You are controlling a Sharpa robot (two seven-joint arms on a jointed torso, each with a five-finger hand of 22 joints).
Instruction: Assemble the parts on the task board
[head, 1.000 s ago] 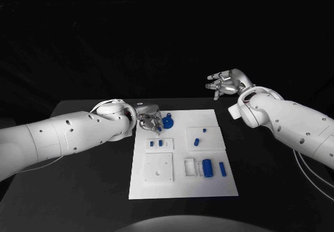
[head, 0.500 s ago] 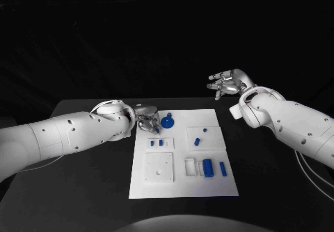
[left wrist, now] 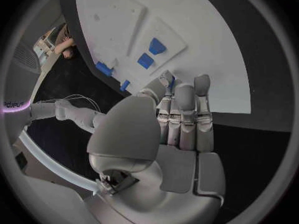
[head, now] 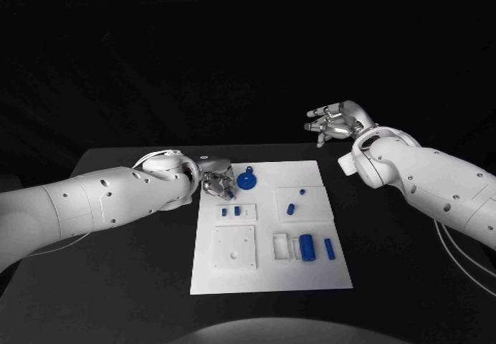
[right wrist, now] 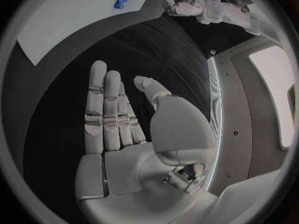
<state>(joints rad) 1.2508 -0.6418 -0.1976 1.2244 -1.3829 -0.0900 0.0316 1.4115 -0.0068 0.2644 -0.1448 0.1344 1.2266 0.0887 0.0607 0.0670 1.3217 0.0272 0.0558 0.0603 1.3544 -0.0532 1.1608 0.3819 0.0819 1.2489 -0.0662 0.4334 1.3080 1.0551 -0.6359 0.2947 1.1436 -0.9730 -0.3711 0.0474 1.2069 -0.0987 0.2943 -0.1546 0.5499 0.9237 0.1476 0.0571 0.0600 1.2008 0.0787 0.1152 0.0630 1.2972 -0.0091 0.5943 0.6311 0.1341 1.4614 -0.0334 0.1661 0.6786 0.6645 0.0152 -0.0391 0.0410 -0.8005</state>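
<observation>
Black table (head: 124, 272) carries the white task board (head: 271, 279); a round blue part (head: 247, 179) lies at its far edge, just beside the nearer left hand (head: 217, 183), fingers together, holding a small blue part. Right hand (head: 332, 123) hovers spread, well apart.

The task board (head: 271, 279) looks matt white, its blue parts (head: 307, 248) likely smooth plastic (the hands (right wrist: 118, 129) gleam metallic).

Your task board (head: 271, 279) lies mid-bench (head: 124, 287). At its far left corner sits the round part (head: 247, 178), with the left hand (head: 217, 183) just beside it on the left. The right hand (head: 332, 123) hangs beyond the board's far right corner, well apart. Near you, the cylinder (head: 307, 247) lies right of the plain plate (head: 234, 248).
</observation>
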